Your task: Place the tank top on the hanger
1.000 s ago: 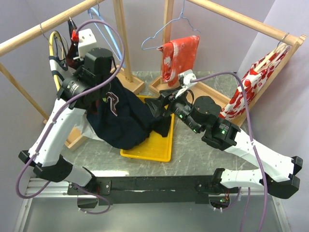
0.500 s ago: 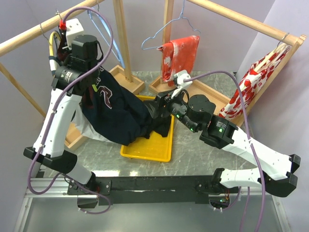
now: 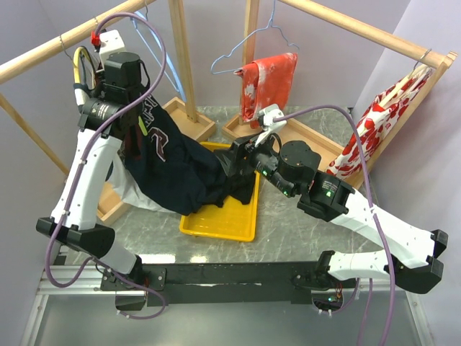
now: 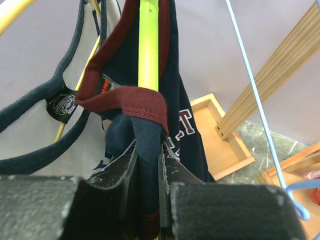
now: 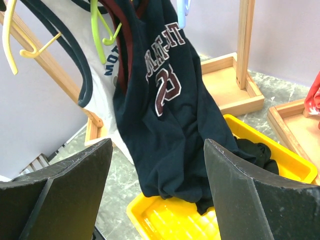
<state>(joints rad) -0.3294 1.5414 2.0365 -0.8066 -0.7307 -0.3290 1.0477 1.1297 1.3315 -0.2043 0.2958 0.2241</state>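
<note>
We see the left gripper high at the far left, close to the wooden rail. Its fingers are clamped on a fold of the tank top, right at a red-trimmed edge. The hanger runs straight up just behind that pinched fold, and a red-trimmed strap lies across it, touching it. From there the navy cloth hangs down and to the right, lettering and number facing outward, with its lower end bunched in a yellow tray on the table. The right gripper sits high above the tray's far right side. Its jaws are wide apart with nothing between them, and it faces the hanging jersey. A black garment lies in the tray beside the tank top's hem. A white top hangs behind on the left, near a yellow hanger.
</note>
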